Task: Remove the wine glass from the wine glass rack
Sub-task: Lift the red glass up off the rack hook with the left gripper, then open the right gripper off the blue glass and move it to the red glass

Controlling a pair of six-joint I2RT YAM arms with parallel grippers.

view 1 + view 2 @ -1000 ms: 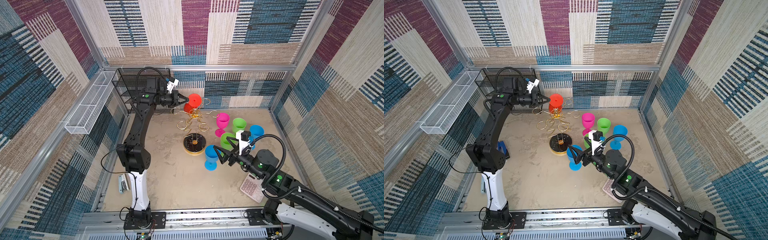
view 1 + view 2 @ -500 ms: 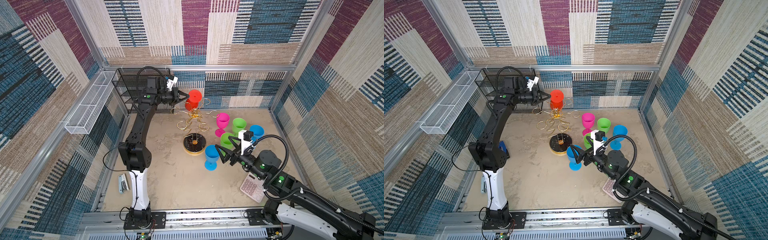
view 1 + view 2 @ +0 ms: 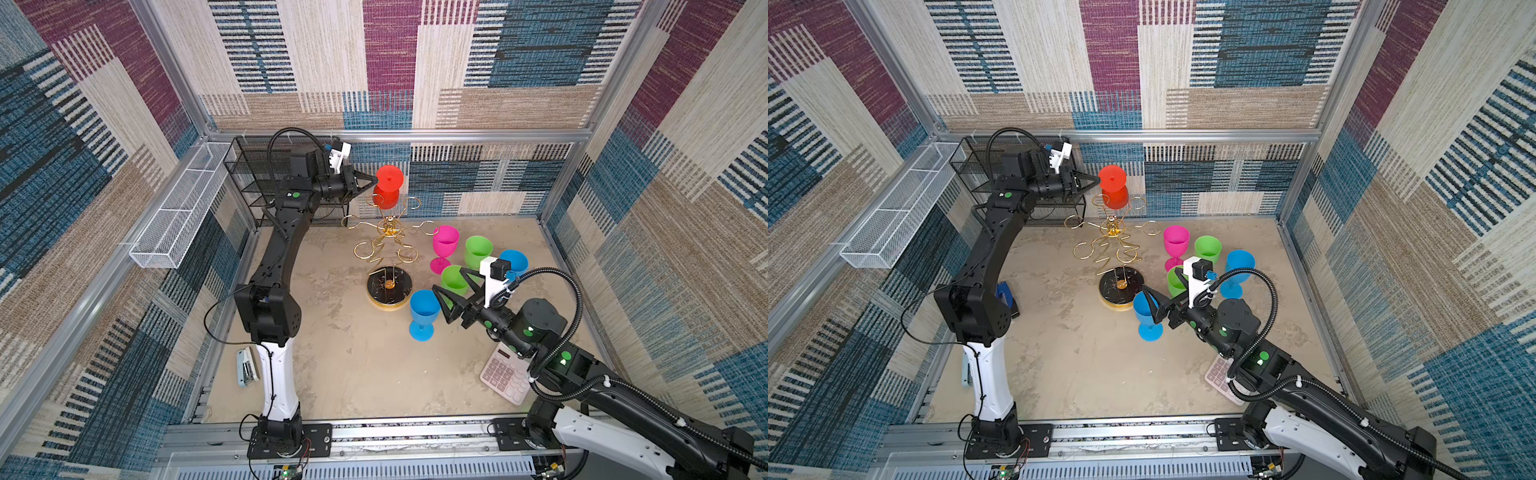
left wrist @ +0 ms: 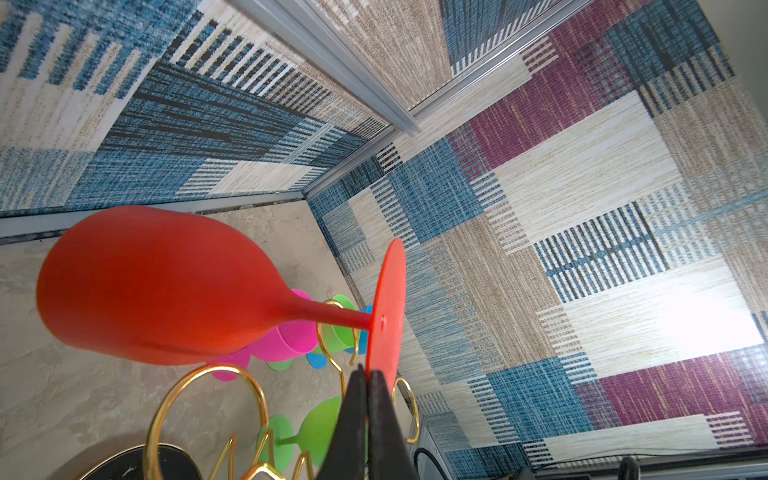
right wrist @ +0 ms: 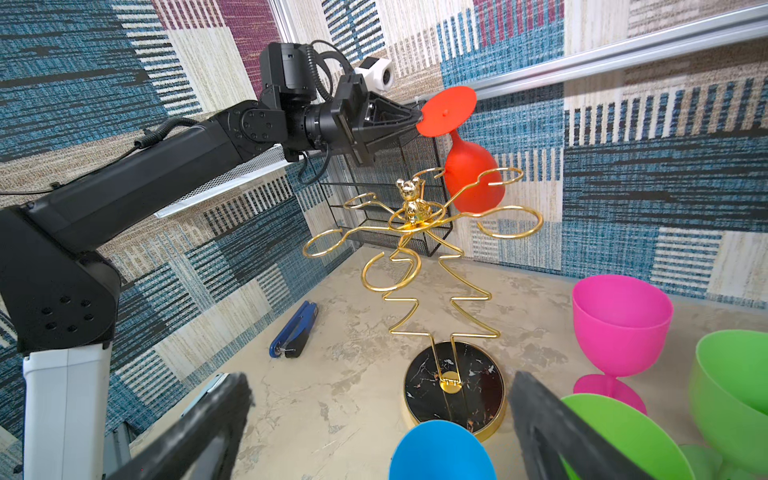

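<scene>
Sandy table (image 3: 353, 374) | left gripper (image 3: 375, 179) pinches wine glass (image 3: 385, 196) foot, now lifted higher, probably almost off wine glass rack (image 3: 390, 227) | right gripper (image 3: 448, 279) spread

One red glass (image 3: 386, 196), one pink glass (image 3: 445, 242), two green glasses (image 3: 478, 250) (image 3: 453, 279), two blue glasses (image 3: 424, 308) (image 3: 515, 261), one rack (image 3: 388, 291), one calculator (image 3: 502, 374), one shelf (image 3: 249, 166), one basket (image 3: 174, 220), two staplers (image 3: 246, 368) (image 5: 291, 332).

The right arm (image 3: 552, 365) hides part of the calculator (image 3: 500, 376); the left wrist view's edge crops the base of the wine glass rack (image 4: 137, 463).
</scene>
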